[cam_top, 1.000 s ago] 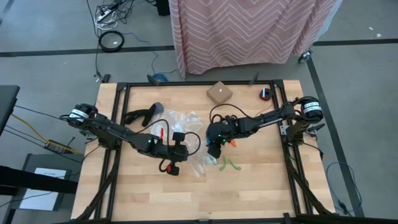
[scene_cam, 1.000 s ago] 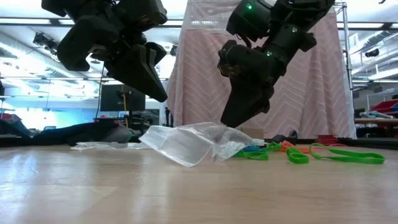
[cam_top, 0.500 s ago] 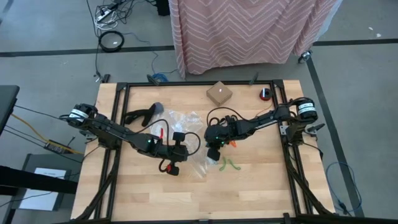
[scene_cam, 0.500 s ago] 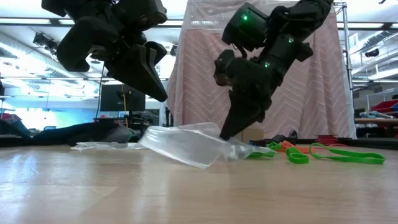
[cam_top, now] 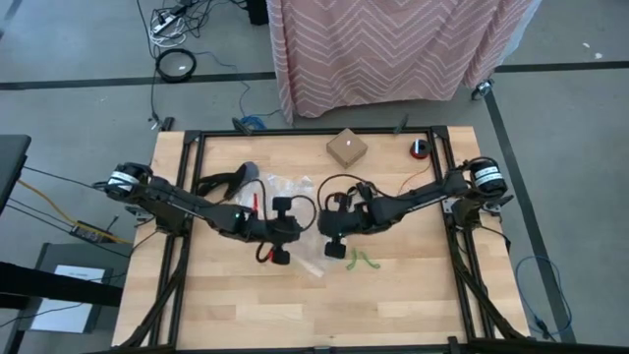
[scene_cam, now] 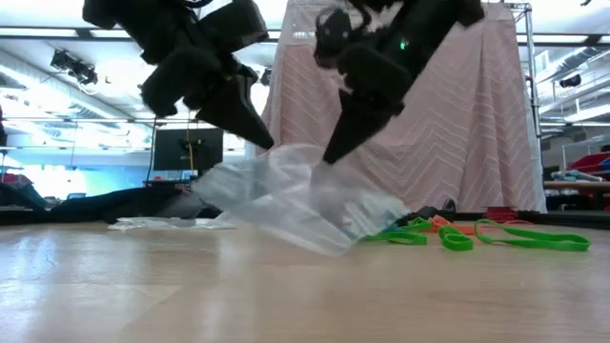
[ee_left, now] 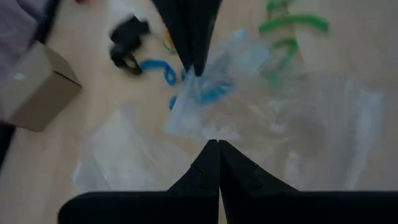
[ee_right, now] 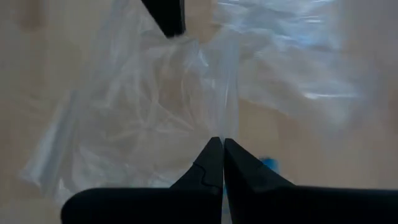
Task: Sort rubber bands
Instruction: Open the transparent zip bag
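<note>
A clear plastic bag point(scene_cam: 295, 195) hangs between my two grippers at the table's middle, and blue rubber bands point(ee_left: 211, 93) show through it. My left gripper point(cam_top: 280, 239) and my right gripper point(cam_top: 332, 234) face each other, both shut. Green rubber bands point(cam_top: 362, 261) lie on the wood just right of the bag, with orange ones point(scene_cam: 437, 224) behind them. A loose blue band point(ee_left: 158, 70) and a black one point(ee_left: 127, 43) lie farther back. My left gripper is shut beside the bag's upper edge point(ee_left: 214, 135), slanting down from the table's left. Whether no film, one layer or several is between its fingertips, I cannot tell. My right gripper pinches the film at the bag's top point(ee_right: 225, 127) at its fingertips, slanting down from the right. The bag hangs crumpled below both, with its lower end point(scene_cam: 329, 243) on the table.
A small cardboard box point(cam_top: 346, 147) and a red object point(cam_top: 420, 148) stand at the far edge. A black tool point(cam_top: 228, 182) and another clear bag point(cam_top: 287, 187) lie at the far left. Bare wood stretches along the near edge.
My right gripper has shut on the bag, rolled, and gone up and toward the table's left. The bag's top has been lifted and drawn up between the grippers; its lower end has stayed on the table. My left gripper has shifted a little right and up.
</note>
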